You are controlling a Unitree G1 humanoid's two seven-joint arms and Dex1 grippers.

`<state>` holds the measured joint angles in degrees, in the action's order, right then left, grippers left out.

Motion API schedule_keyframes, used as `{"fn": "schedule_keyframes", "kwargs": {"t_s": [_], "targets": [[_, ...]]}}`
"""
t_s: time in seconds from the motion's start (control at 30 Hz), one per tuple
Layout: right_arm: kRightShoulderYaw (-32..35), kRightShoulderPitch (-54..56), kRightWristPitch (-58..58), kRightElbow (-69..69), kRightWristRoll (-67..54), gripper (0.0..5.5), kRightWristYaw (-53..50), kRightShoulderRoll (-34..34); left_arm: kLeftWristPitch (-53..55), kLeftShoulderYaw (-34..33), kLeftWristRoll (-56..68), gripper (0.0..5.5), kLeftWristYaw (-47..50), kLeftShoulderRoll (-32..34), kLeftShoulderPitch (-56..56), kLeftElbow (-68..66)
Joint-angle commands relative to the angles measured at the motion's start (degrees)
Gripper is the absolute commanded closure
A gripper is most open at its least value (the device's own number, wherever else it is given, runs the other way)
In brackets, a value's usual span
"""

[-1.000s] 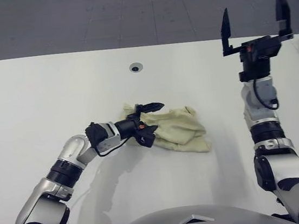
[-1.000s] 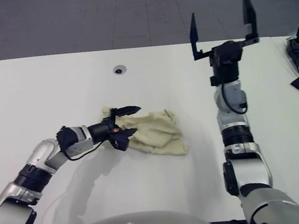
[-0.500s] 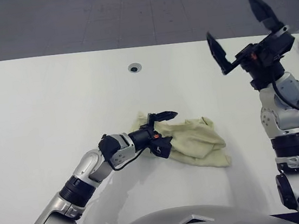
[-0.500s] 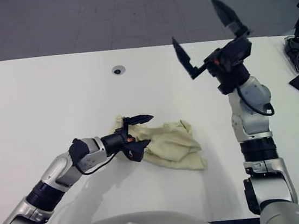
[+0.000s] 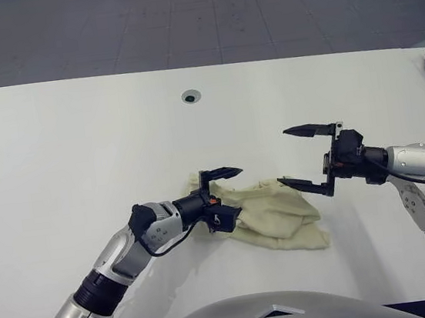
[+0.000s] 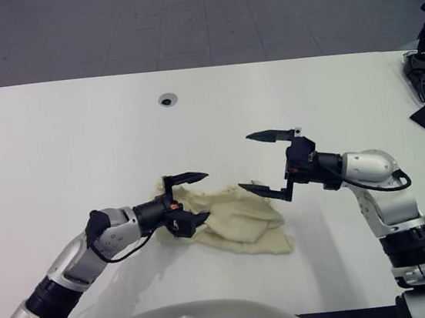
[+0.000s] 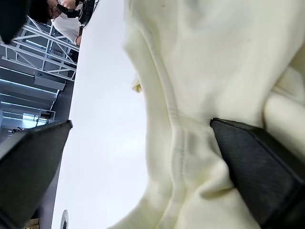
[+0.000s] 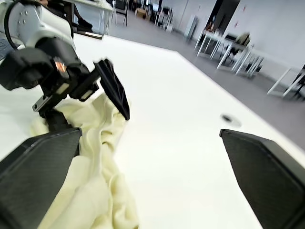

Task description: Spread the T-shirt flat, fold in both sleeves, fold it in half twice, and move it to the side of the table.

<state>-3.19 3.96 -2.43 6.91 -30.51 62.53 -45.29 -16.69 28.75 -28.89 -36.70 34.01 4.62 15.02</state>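
**STATUS: BOTH GRIPPERS RELEASED AT THE CRUMPLED T-SHIRT**

**1. Left gripper.** The left gripper (image 5: 225, 196) is low over the white table (image 5: 79, 144) with its jaws spread wide and nothing clamped between them. The lower finger presses into the fabric at the near edge of the garment. The upper finger stands clear above the cloth. In the left wrist view, a stitched seam runs through the gap between the fingers.

**2. Right gripper.** The right gripper (image 5: 283, 156) is also released, with its jaws at a wide span and nothing held. It is turned sideways so that its fingertips point toward the left gripper. The lower finger sits at the far edge of the garment; whether it touches the fabric cannot be told. The upper finger is well above the cloth.

**3. Task item.** The T-shirt (image 5: 277, 213), pale yellow, lies bunched and wrinkled on the table. It is neither spread nor folded. It sits directly ahead of the left gripper's fingertips, and below and just ahead of the right gripper's lower finger, so it lies between the two grippers.

**4. Surroundings.** A round grommet (image 5: 191, 96) is set into the table surface well beyond the left gripper, apart from the garment. Black equipment (image 6: 423, 71) lies at the table edge far outboard of the right gripper.
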Motion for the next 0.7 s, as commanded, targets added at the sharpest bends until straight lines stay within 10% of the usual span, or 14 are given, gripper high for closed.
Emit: {"fn": "schedule_keyframes", "kwargs": {"t_s": [0.03,0.23,0.7], "targets": [[0.4,-1.9,-6.6,5.4,-1.2,0.14,0.3,-1.7,1.9,-2.9,1.9,0.1,-2.0,3.0,-2.4,1.0],[-0.7,-3.5,-8.1,5.9,1.9,0.14,1.3,-0.9,2.0,-9.3,7.1,0.1,-0.5,2.7,-0.8,2.6],[-5.8,-3.0,-7.7,7.0,10.8,2.43,-0.5,2.1,2.7,-16.1,21.3,0.1,-3.0,3.8,-1.6,10.0]]}}
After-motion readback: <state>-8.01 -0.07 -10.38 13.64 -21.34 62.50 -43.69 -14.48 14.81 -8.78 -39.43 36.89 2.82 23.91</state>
